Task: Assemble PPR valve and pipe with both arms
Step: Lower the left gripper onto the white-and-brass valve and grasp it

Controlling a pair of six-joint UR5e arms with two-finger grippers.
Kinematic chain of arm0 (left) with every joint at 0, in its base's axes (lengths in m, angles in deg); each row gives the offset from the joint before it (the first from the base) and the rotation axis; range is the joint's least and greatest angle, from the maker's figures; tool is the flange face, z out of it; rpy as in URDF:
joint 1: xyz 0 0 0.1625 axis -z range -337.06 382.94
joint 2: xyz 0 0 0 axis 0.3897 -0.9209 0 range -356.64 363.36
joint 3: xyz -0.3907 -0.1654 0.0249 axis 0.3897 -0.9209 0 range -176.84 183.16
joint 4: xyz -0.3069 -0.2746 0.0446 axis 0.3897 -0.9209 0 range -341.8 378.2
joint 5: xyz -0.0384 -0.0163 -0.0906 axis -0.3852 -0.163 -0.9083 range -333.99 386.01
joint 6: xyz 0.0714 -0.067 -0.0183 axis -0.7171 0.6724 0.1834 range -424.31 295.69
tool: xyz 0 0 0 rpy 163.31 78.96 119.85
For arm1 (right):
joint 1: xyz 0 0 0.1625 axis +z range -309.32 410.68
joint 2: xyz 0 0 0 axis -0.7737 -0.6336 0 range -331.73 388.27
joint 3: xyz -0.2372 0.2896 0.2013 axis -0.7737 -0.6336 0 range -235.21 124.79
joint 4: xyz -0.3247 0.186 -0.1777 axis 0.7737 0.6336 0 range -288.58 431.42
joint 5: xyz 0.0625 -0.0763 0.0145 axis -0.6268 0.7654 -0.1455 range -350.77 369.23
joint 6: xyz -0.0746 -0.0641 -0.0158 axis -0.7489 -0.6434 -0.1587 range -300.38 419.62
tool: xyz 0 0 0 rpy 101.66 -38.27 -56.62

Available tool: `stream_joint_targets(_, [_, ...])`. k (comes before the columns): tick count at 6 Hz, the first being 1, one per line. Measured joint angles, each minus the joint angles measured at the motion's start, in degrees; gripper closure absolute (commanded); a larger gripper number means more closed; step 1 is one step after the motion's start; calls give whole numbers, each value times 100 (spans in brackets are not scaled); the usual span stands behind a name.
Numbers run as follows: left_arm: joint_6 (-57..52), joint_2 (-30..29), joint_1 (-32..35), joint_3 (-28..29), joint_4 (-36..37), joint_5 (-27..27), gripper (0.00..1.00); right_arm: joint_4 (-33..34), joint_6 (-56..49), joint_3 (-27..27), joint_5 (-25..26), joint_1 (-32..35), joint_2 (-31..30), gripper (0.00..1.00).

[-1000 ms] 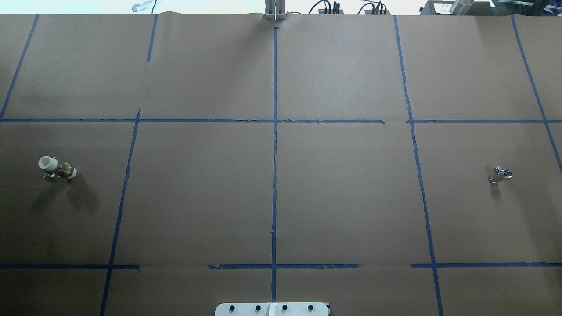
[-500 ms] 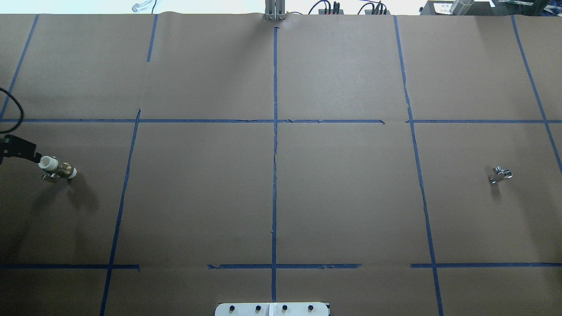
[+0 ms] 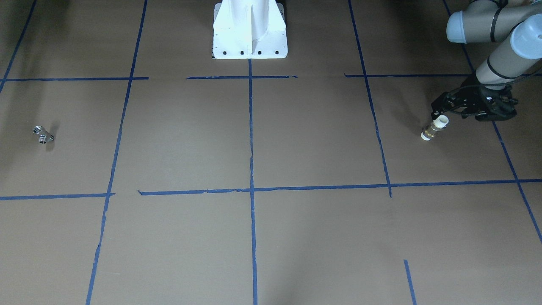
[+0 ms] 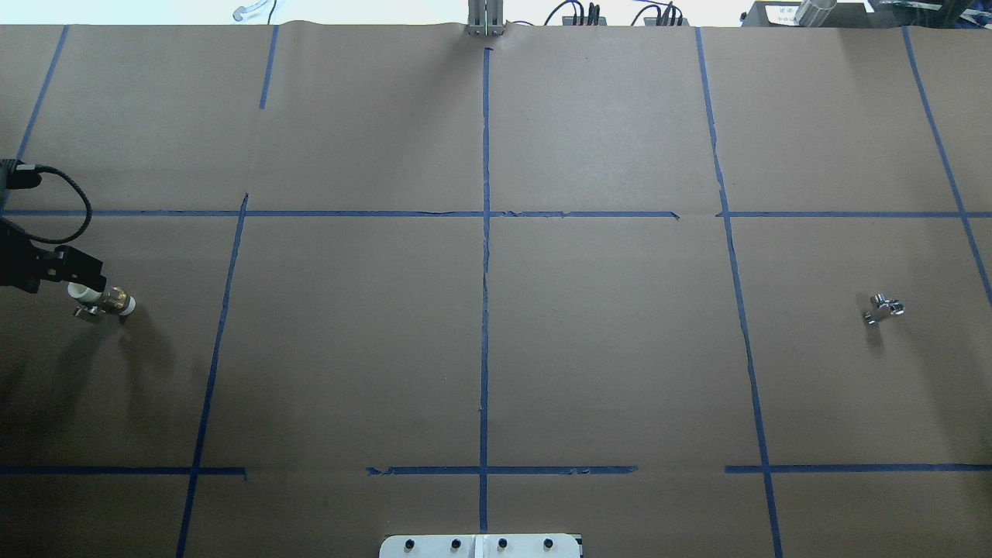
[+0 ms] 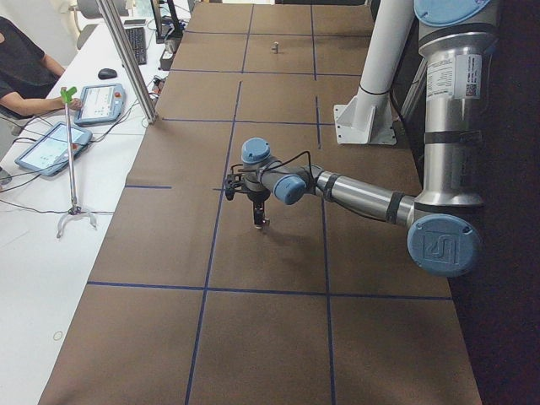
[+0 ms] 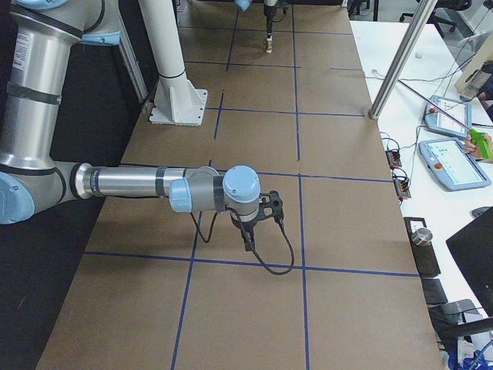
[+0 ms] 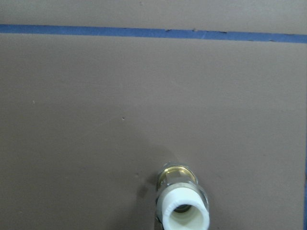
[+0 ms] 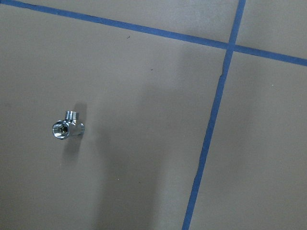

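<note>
Two arms are in view: the left arm [image 3: 504,59] and the right arm [image 6: 131,183]. Two parts rest on the brown surface [image 4: 604,349], well apart at opposite ends.

1. One white-and-brass fitting [image 4: 105,300] stands on end, white open end up, on the robot's left side.
2. One chrome fitting [image 4: 883,308] lies on the robot's right side.

The left tool [image 4: 81,270] hovers directly over the white end; contact and finger spacing cannot be determined. The right tool [image 6: 248,240] hangs above the surface; its finger spacing cannot be determined. One white pedestal [image 3: 250,29] stands at the centre of the robot's side. Blue tape lines [image 4: 485,310] divide the surface.
</note>
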Motion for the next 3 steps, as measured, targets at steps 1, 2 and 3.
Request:
stream_joint_targets(1, [-7,-60,-42,52,3,8,4,-7,-2,8,0,0,8,0])
stream_joint_targets(2, [-13,-84,-81,93,1,10,16,-12,-6,16,0,0,13,0])
stream_joint_targets(3, [-18,-95,-107,130,-3,8,54,-12,-6,21,0,0,15,0])
